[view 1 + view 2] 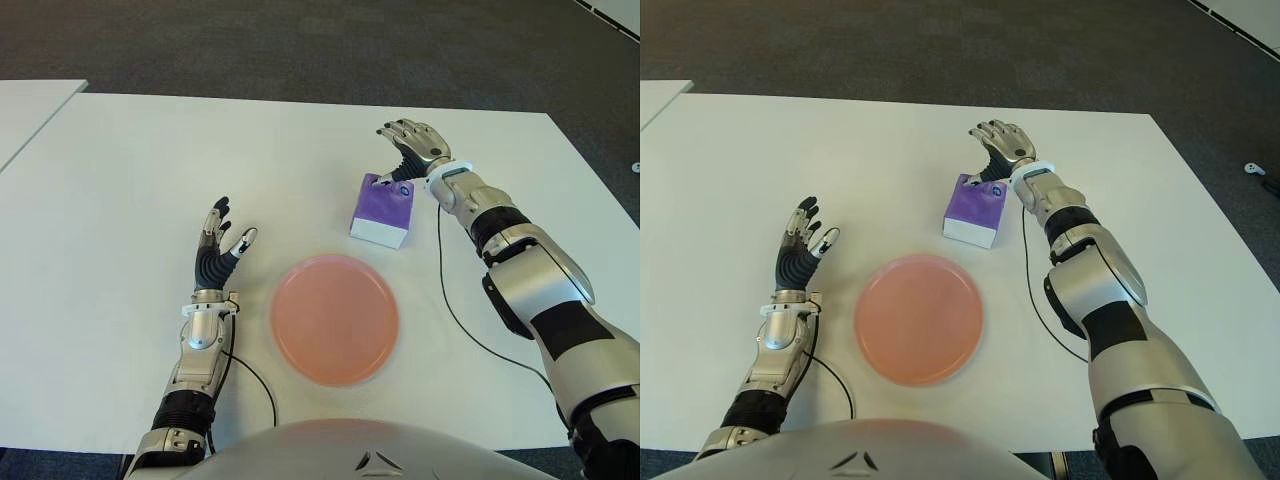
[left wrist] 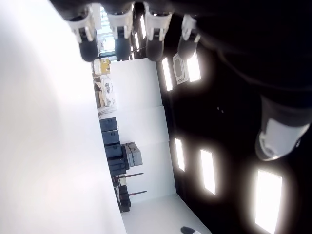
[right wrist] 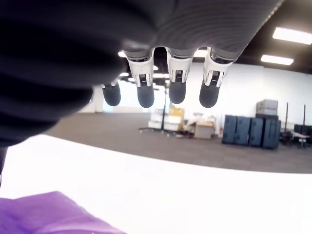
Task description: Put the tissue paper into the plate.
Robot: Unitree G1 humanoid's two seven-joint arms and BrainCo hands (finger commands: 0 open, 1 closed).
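Table: a white table [image 1: 120, 180] carries everything; its far edge meets dark carpet [image 1: 300, 40], and a second white surface [image 1: 25, 105] shows past its far left corner.

Tissue paper: a purple pack with a white side, the tissue paper [image 1: 382, 208], lies on the table right of centre, nearer the far edge than the plate and well in from the right edge. It is tilted, its white side facing the plate. It is on the table, not in the plate.

Plate: a round pink plate [image 1: 335, 318] sits flat near the middle of the table's near edge, just on the near side of the tissue paper and apart from it, with bare table between them.

Right hand: the right hand [image 1: 412, 150] is at the far right corner of the tissue paper, above its top face. Its fingers are stretched out and relaxed, pointing mostly left, and close on nothing. The right wrist view shows four straight fingertips [image 3: 176, 92] over bare table with the purple pack below the palm. Whether the thumb touches the pack cannot be told.

Left hand: the left hand [image 1: 218, 250] shows to the left of the plate, apart from it, toward the near edge. Its fingers are extended and spread, thumb out toward the plate, holding nothing.

Cables: a thin black cable [image 1: 450, 300] runs from the right wrist along the table.
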